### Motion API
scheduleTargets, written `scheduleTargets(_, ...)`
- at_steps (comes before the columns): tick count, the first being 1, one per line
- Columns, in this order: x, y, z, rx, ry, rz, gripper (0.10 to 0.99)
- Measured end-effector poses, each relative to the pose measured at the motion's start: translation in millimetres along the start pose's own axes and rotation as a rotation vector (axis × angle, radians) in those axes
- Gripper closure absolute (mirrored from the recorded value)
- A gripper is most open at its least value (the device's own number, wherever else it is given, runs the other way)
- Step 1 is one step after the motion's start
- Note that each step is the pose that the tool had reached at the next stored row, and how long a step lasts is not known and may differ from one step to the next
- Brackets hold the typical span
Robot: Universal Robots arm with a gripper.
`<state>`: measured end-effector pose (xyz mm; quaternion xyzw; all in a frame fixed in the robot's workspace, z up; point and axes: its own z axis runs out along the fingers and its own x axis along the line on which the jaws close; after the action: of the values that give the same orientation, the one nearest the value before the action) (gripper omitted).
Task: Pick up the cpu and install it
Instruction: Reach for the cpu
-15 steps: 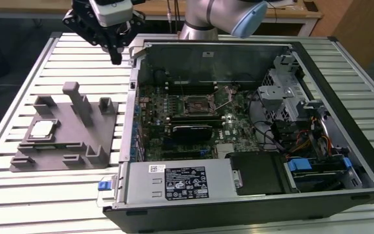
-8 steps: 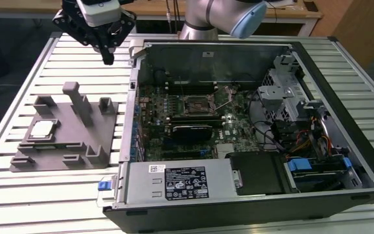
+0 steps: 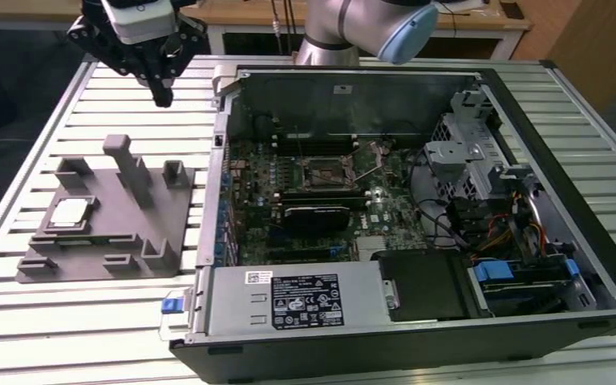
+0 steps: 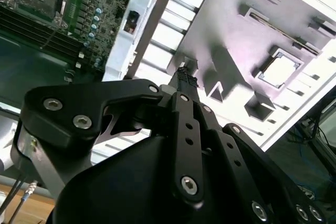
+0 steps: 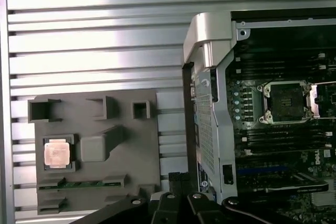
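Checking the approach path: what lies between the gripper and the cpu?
In the exterior view, bare slatted table, then a tall upright block of the grey fixture, lie between gripper and cpu.

The gripper (image 3: 161, 98) is seen held high at the exterior view's left, pointed straight down, its black fingers (image 4: 185, 80) closed tip to tip with nothing gripped between them, and the silver arm (image 3: 330, 32) with its blue joint cap (image 3: 407, 36) is bent behind it.
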<state>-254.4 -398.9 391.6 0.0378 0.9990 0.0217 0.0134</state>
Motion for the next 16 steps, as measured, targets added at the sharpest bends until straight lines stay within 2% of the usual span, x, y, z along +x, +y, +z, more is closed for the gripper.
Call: scheduleTargets(16,35.6,-2.7,-0.2,0.000,-0.0004,0.000,0.980)
